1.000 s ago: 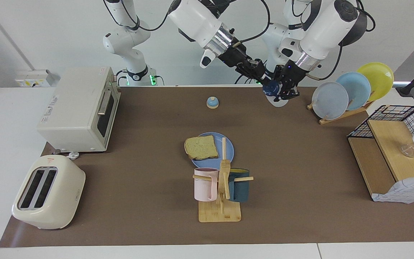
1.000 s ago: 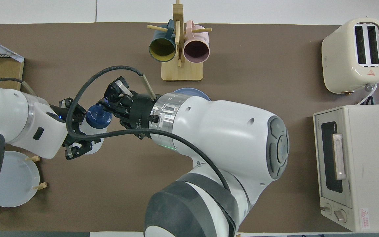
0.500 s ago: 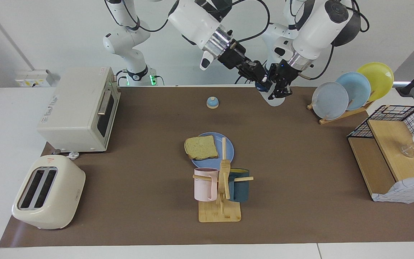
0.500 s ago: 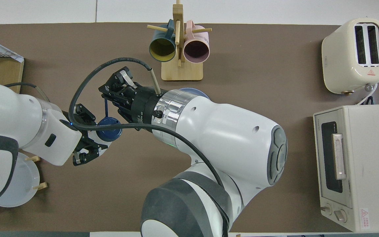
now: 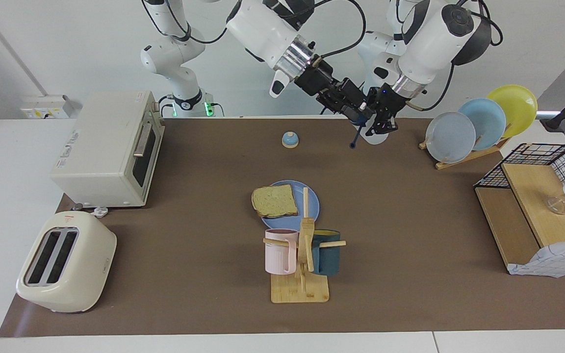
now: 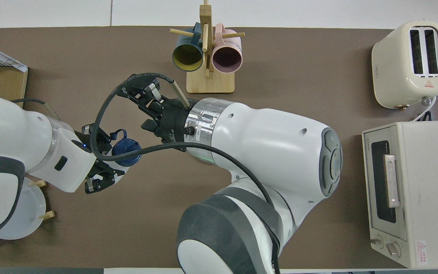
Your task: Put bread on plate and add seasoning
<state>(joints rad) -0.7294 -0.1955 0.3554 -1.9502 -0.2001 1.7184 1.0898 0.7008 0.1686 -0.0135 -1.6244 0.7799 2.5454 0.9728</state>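
The bread (image 5: 275, 201) lies on the blue plate (image 5: 310, 208) in the middle of the mat, overhanging its rim toward the right arm's end. My left gripper (image 5: 384, 121) (image 6: 101, 161) is shut on the seasoning (image 5: 378, 137) (image 6: 126, 148), a white bottle with a navy cap, held tilted above the mat's edge by the robots. The cap's loop hangs loose. My right gripper (image 5: 356, 110) (image 6: 145, 106) is open right beside the cap, holding nothing. In the overhead view the right arm hides the plate and bread.
A mug rack (image 5: 302, 255) stands just beside the plate, farther from the robots. A small bell (image 5: 290, 139), an oven (image 5: 111, 147), a toaster (image 5: 66, 262), a rack of upright plates (image 5: 478, 125) and a wire-and-wood shelf (image 5: 532, 206) ring the mat.
My right gripper, shut at the bottle's cap before, has opened and drawn back a little. The cap's loop now dangles free. The left gripper keeps hold of the bottle.
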